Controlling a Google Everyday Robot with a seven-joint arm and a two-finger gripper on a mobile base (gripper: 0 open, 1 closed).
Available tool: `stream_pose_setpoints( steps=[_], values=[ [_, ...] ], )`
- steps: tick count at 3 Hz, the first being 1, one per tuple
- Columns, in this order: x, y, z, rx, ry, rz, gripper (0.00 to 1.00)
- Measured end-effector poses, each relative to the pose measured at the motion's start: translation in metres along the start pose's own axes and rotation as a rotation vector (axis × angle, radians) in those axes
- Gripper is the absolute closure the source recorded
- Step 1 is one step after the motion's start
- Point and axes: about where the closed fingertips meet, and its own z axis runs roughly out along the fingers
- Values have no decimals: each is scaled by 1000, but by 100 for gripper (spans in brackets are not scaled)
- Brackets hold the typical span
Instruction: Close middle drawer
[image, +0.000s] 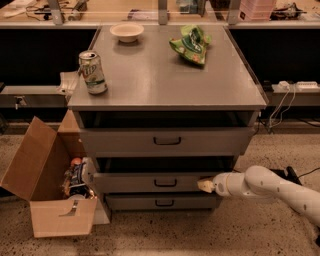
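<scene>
A grey metal cabinet with three drawers, seen from the front. The middle drawer stands pulled out a little. Its front sits forward of the bottom drawer, with a dark gap above it under the top drawer.

My arm reaches in low from the right. My hand is at the far right end of the middle drawer's front and seems to touch it. It is well to the right of the small dark bar handle. The hand is shut.

The drawer's front runs left to right across the view, and the drawer lies to the left of my hand. To close, it must travel straight back into the cabinet, away from the camera. So I judge that the coming push should go rearward against the front, not sideways along it. Pressing this far from the centre may skew the tray in its runners.

An open cardboard box sits on the floor just left of the cabinet.
</scene>
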Motion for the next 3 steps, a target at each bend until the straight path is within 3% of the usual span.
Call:
stream_pose_setpoints(
  steps=[1, 3],
  values=[
    [4, 4, -11, -27, 20, -39, 100],
    [20, 3, -39, -64, 18, -40, 100]
  ],
)
